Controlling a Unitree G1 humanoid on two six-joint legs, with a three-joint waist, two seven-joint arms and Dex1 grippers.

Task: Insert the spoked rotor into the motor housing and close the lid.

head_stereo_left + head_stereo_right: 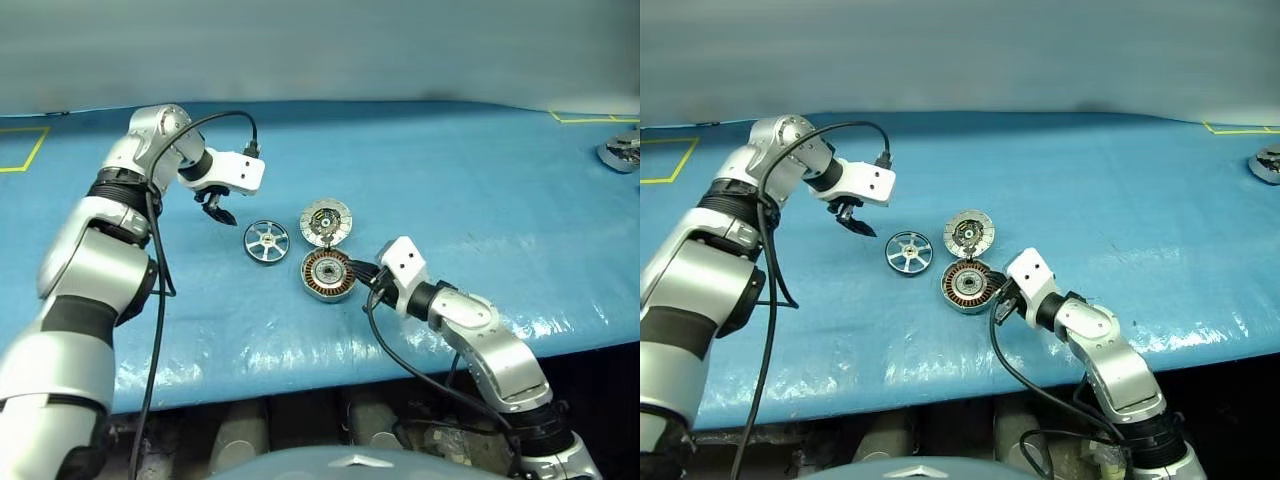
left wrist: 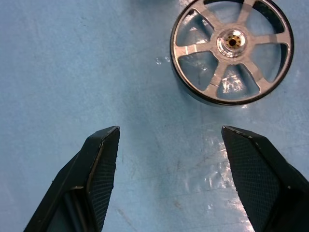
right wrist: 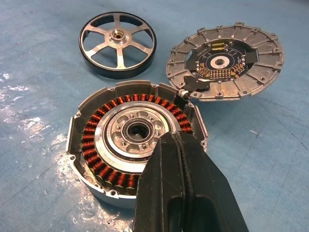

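The spoked rotor [image 1: 266, 241], black-rimmed with silver spokes, lies flat on the blue table. My left gripper [image 1: 215, 210] hangs open above the table just left of it, pointing steeply down; in the left wrist view the rotor [image 2: 231, 50] lies beyond the spread fingers [image 2: 104, 159], with nothing between them. The motor housing [image 1: 328, 274] sits open, its copper windings [image 3: 104, 145] showing. The lid [image 1: 326, 222] lies flat just behind the housing, its edge against the housing's rim. My right gripper [image 1: 360, 275] is shut and empty, its tips over the housing's right rim.
Another silver motor part [image 1: 622, 152] lies at the table's far right edge. Yellow tape lines [image 1: 20, 150] mark the far left. The table's front edge [image 1: 300, 385] runs well below the housing. Black cables trail from both wrists.
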